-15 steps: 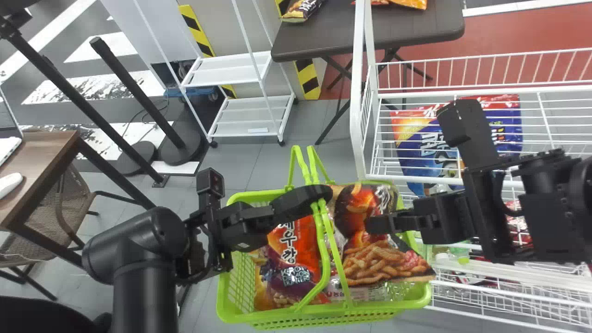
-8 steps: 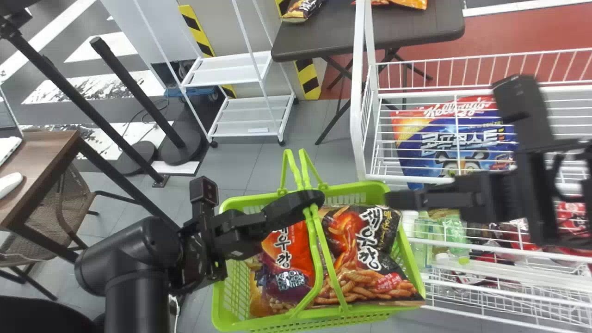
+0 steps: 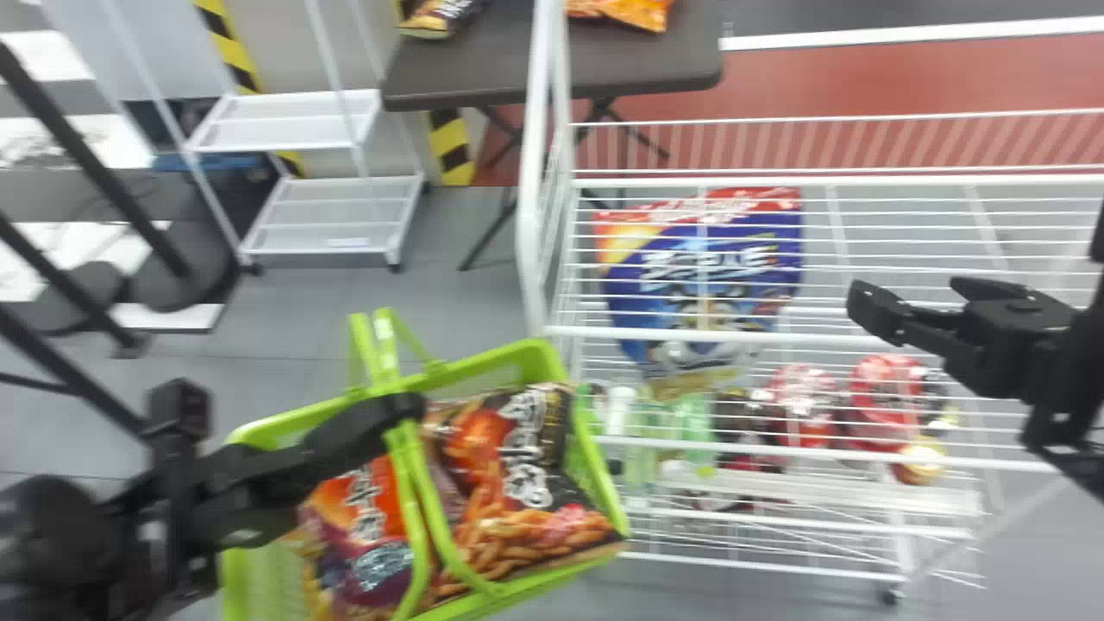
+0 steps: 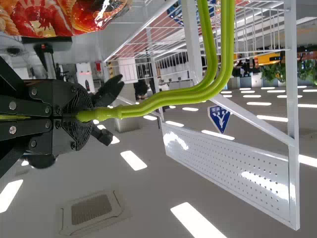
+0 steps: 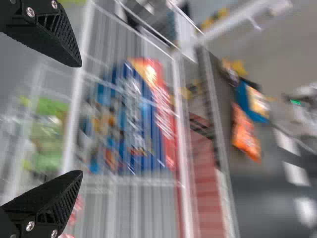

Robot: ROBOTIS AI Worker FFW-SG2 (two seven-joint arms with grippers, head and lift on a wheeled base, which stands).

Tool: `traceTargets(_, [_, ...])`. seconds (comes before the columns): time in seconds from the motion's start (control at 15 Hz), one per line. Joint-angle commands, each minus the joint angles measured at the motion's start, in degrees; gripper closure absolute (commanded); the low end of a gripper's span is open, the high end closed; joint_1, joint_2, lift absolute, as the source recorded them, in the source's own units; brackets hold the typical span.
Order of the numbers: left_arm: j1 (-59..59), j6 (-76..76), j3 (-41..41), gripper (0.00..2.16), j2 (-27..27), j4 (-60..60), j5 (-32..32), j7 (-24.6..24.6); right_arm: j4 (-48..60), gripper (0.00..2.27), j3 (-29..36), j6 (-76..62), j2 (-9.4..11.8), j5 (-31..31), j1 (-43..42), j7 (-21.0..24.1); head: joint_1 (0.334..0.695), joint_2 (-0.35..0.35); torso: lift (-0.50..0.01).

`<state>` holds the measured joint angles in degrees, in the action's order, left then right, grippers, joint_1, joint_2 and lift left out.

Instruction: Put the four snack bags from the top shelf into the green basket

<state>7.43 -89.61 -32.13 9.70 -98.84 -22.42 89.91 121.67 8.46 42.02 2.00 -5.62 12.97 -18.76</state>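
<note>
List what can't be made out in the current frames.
- Head view: floor of the green basket, under the snack bags.
- Head view: near side of the basket, cut off by the bottom edge.
- Head view: orange pack, cut off by the top edge.
- Right wrist view: print on the blue pack, blurred.

"So where were the snacks?"

"In the green basket (image 3: 504,360), right beside the white rack (image 3: 530,250). Its two handles (image 4: 148,104) were pulled up close together over the load."

"Which bags, though?"

"Orange one with a purple lower part (image 3: 366,500) on the left, and a mostly black one (image 3: 526,466) on the right, fried snack pics showing. Both looked plump, faces up."
</note>
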Motion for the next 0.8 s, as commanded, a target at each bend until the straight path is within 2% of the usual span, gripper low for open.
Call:
traceTargets(0.0, [2.15,-0.42,-0.04,2.15,-0.03,-1.97,-1.05,0.66,-4.69,0.03,2.97,-16.22,0.02,1.40,4.52,-0.48,0.695,0.016,0.000])
traceTargets(0.2, [5.23,-0.42,-1.27,2.15,-0.03,-4.79,-2.28,0.66,-9.61,0.03,4.37,-30.10,0.02,0.96,9.00,-0.48,0.695,-0.042,0.000])
traceTargets(0.27, [6.19,-0.42,-1.54,2.15,-0.03,-5.75,-2.89,0.66,-10.58,0.03,4.37,-33.44,-0.07,0.52,10.23,-1.71,0.695,-0.061,0.000])
traceTargets(0.73, [11.56,-0.42,-3.47,2.15,-0.12,-11.55,-5.97,0.66,-11.28,0.04,4.20,-41.88,-0.33,-0.27,15.06,-2.77,0.695,-0.058,0.000])
